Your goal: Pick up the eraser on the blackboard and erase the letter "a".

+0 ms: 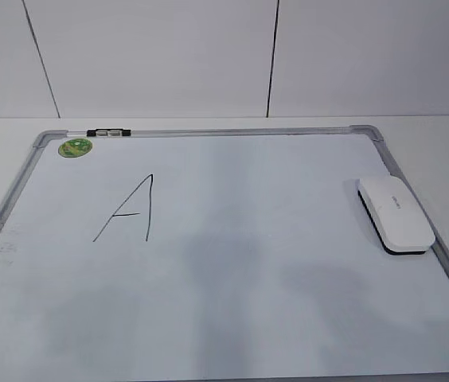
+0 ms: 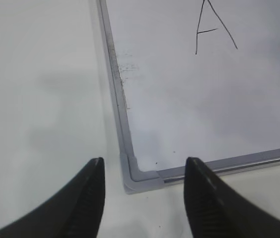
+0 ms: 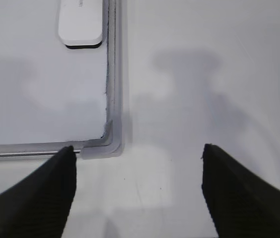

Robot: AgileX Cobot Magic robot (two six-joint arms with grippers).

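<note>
Along the right edge of the large white dry-erase blackboard [image 1: 232,294] with its grey metal frame, the white rounded plastic eraser [image 1: 395,215] with a black felt underside is lying flat, its long side running close beside the frame, untouched. Toward the left of the board, an angular capital letter "A" [image 1: 129,211] in thin black marker is showing, well apart from the eraser; no cursive form is visible, so this mark is presumably the one to wipe. A round green sticker [image 1: 75,147] and a small black-and-white marker [image 1: 108,132] are sitting at the far left corner. Neither arm is appearing in the exterior view. The left end effector [image 2: 144,171] is hanging released, jaws spread, over the near left corner of the frame; the right end effector [image 3: 137,153] is likewise spread wide above the bare white table [image 3: 204,74] just outside the near right corner, with the eraser lying farther ahead of it. Nothing is being grasped yet. Judging from here, the main risk is the right end effector catching the raised frame while closing on the eraser, since the block is lying so near it; a shallow grip on the smooth plastic could also be letting it slip or tilt, leaving the felt wiping unevenly.
</note>
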